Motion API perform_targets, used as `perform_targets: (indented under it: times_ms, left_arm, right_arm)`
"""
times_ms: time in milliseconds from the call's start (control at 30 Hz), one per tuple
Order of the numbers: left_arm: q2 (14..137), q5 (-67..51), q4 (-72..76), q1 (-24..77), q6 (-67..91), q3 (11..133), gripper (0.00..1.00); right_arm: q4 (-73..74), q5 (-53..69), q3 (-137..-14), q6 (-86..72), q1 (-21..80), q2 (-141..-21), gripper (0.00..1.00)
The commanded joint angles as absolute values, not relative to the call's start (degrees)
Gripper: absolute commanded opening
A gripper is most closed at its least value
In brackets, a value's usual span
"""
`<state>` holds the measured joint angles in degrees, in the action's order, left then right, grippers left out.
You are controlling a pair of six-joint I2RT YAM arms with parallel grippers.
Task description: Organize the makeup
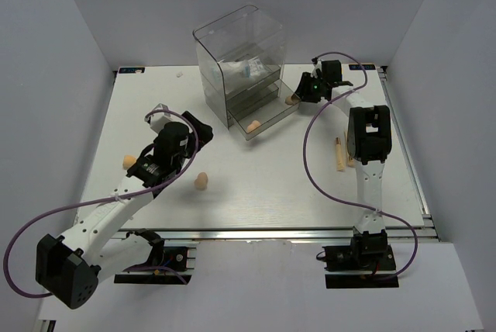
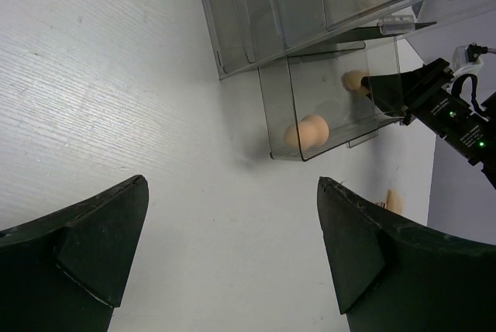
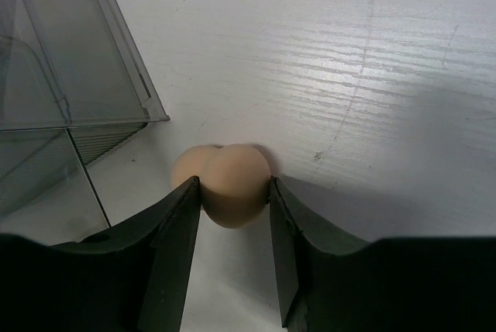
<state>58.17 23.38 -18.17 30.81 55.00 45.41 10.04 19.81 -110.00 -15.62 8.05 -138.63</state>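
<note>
My right gripper (image 1: 297, 96) is shut on a peach sponge (image 3: 225, 185), low over the table beside the open bottom drawer (image 1: 263, 119) of the clear box; the sponge also shows in the top view (image 1: 291, 100). Another sponge (image 1: 253, 125) lies in that drawer, also in the left wrist view (image 2: 306, 132). Two more sponges lie on the table, one at centre left (image 1: 201, 181) and one by the left arm (image 1: 129, 161). Sachets (image 1: 249, 70) sit in the box's upper part. A beige stick (image 1: 339, 153) lies by the right arm. My left gripper (image 2: 232, 247) is open and empty.
The tall clear drawer box (image 1: 240, 45) stands at the back centre. The right arm (image 1: 368, 138) partly hides a beige item next to the stick. A small peach object (image 1: 133, 70) lies at the back left edge. Grey walls close in both sides.
</note>
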Motion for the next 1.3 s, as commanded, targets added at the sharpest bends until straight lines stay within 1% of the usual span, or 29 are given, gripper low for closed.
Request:
perform_targets:
  times_ms: [0,100,133,167,200,300,400,433,533,733,800,833,900,933,1000,1100,1167,1200,1267]
  left_arm:
    - [56.4,24.3,-19.8,30.6,55.6,45.4,0.98]
    - [56.2,24.1,-20.2,30.5,56.2,44.9,0.98]
    - [56.2,24.0,-20.3,30.6,56.2,44.7,0.98]
    - [56.2,24.0,-20.7,30.5,56.6,44.6,0.98]
    - [56.4,24.1,-21.0,30.6,56.8,44.6,0.98]
    - [57.1,25.0,-23.0,30.5,57.7,45.0,0.98]
    - [58.4,26.1,-25.4,30.5,58.4,45.7,0.98]
    - [58.8,26.8,-26.0,30.5,58.6,45.9,0.98]
    - [60.5,27.6,-27.9,30.5,59.5,46.4,0.98]
    - [62.7,28.7,-29.1,30.4,59.3,46.9,0.98]
    - [63.2,29.0,-29.7,30.3,59.1,46.9,0.98]
    - [63.5,29.2,-30.0,30.2,59.0,46.8,0.98]
    - [63.8,29.4,-30.1,30.1,58.8,46.5,0.98]
    - [63.9,29.3,-30.1,30.0,58.8,46.3,0.98]
    - [64.1,28.9,-29.4,29.6,58.1,46.1,0.98]
    - [64.5,28.0,-28.0,29.0,56.8,46.0,0.98]
    - [65.2,27.3,-27.3,28.7,55.6,46.3,0.98]
    - [65.4,27.1,-27.2,28.5,55.2,46.4,0.98]
    - [65.8,26.4,-26.6,28.1,54.2,46.8,0.98]
  right_arm:
    - [8.7,18.0,-111.8,-13.8,8.4,-139.7,0.45]
    - [8.3,18.5,-111.8,-13.6,8.4,-139.5,0.35]
    - [8.2,18.5,-112.0,-13.2,8.3,-139.5,0.28]
    - [8.1,18.3,-112.0,-12.9,8.3,-139.1,0.24]
    - [8.1,18.2,-112.0,-12.6,8.3,-138.9,0.18]
    - [7.6,18.0,-111.5,-13.0,7.6,-137.0,0.12]
    - [7.2,16.6,-110.5,-15.1,6.3,-133.7,0.11]
    - [6.9,15.9,-110.3,-15.2,5.6,-132.7,0.1]
    - [2.5,15.8,-106.7,-15.8,4.1,-127.6,0.06]
    - [-3.8,18.0,-96.9,-12.8,2.7,-116.8,0.06]
    - [-7.1,23.7,-90.8,-9.6,2.8,-111.7,0.06]
    - [-8.3,29.8,-88.7,-6.0,2.7,-109.7,0.06]
    - [-9.3,36.8,-85.1,-1.6,2.8,-105.0,0.07]
    - [-9.1,43.5,-82.2,2.3,3.2,-103.6,0.08]
    - [-5.0,46.0,-80.5,5.9,4.9,-101.2,0.09]
    - [-0.1,43.1,-79.1,13.3,8.6,-99.9,0.12]
    - [-0.2,41.0,-78.0,12.2,9.7,-99.6,0.13]
    - [-0.7,39.7,-77.9,11.5,11.1,-99.8,0.16]
    - [-0.1,35.7,-80.1,11.1,12.6,-101.8,0.17]
